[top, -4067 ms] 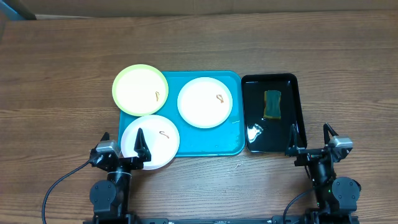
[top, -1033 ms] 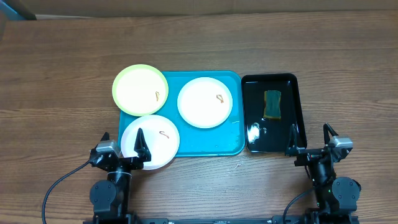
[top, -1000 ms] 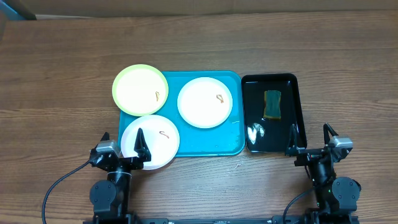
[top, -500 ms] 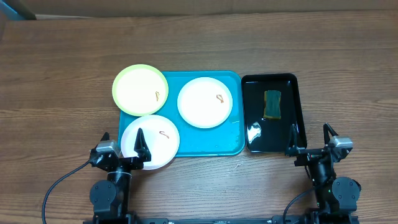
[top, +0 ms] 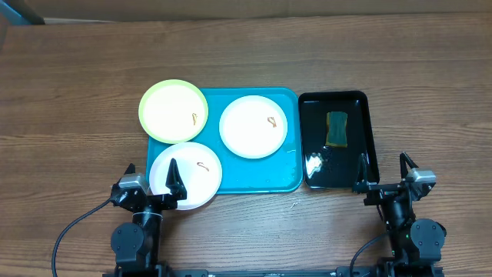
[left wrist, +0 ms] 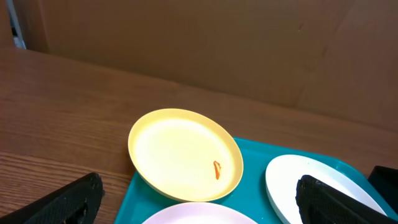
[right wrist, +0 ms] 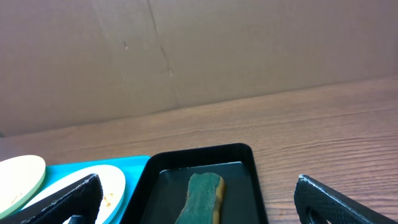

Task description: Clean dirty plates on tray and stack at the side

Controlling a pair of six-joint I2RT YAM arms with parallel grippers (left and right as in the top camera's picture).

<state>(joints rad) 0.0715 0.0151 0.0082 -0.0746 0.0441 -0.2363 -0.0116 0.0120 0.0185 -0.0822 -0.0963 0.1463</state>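
Turquoise tray (top: 265, 175) carries three smeared plates (top: 254, 127), one seemingly overhanging.

Open table (top: 69, 92) left of tray (top: 261, 175); black tray (top: 357, 123) flanks right

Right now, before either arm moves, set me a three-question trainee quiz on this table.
1. True or false: the sponge lies in the black tray.
2. Of the yellow-green plate, far white plate and near white plate, how many show an orange-brown smear: A one, B two, C three?
3. Fill in: the left gripper and right gripper both stand ____.
Key: 1 true; 2 C; 3 open.
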